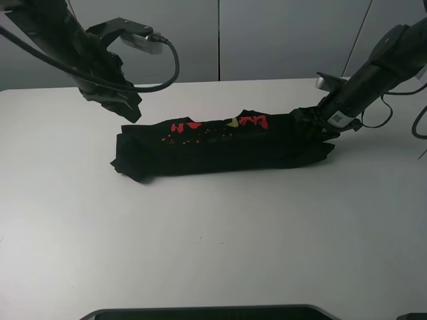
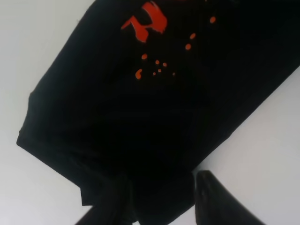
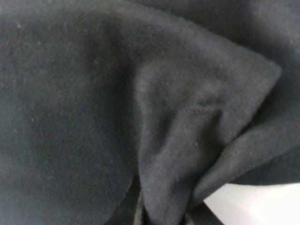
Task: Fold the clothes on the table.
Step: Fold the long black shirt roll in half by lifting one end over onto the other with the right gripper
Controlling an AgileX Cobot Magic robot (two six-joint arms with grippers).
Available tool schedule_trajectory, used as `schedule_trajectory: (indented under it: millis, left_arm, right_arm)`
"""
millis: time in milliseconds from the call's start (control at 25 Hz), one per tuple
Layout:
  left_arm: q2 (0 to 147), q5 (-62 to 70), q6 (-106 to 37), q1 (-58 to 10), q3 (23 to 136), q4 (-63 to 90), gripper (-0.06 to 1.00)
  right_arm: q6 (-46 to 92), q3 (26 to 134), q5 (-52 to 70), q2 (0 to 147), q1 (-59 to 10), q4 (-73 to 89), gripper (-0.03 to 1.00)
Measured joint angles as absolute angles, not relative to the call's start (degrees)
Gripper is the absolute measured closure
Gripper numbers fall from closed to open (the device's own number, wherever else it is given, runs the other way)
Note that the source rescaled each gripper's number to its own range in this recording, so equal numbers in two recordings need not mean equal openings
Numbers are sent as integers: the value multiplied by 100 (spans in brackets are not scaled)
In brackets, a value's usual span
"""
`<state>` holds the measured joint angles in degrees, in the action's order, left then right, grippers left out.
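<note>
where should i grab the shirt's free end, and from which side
Grip the short left end of the T-shirt, at a corner, coming in from the left. It lies folded into a long strip across the table, and the right gripper holds the right end.

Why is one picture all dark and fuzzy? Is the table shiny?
Right wrist view: the camera sits so close that the black T-shirt nearly fills it, soft and fuzzy. Left wrist view: red print fairly sharp, near fingers blurred. Exterior high view: even light, no glare on the table.
</note>
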<state>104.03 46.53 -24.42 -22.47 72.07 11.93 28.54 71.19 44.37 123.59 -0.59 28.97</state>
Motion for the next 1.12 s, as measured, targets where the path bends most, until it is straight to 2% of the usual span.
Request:
schedule_trajectory:
  millis: [320, 600, 960, 1120]
  left_arm:
    - [11052, 4567, -2775, -2247, 7207, 1676, 53]
    - [11464, 3918, -3702, -2247, 7207, 2340, 53]
    - [11807, 3275, -4550, -2247, 7207, 3126, 53]
    - [12078, 3093, -5231, -2304, 7207, 3831, 66]
  right_arm:
    - [2009, 7121, 4437, 12306, 177, 2255, 86]
    - [1927, 7121, 4448, 12272, 491, 2128, 86]
    - [1413, 7111, 4276, 12033, 549, 938, 86]
    - [1400, 7102, 4275, 11997, 557, 814, 86]
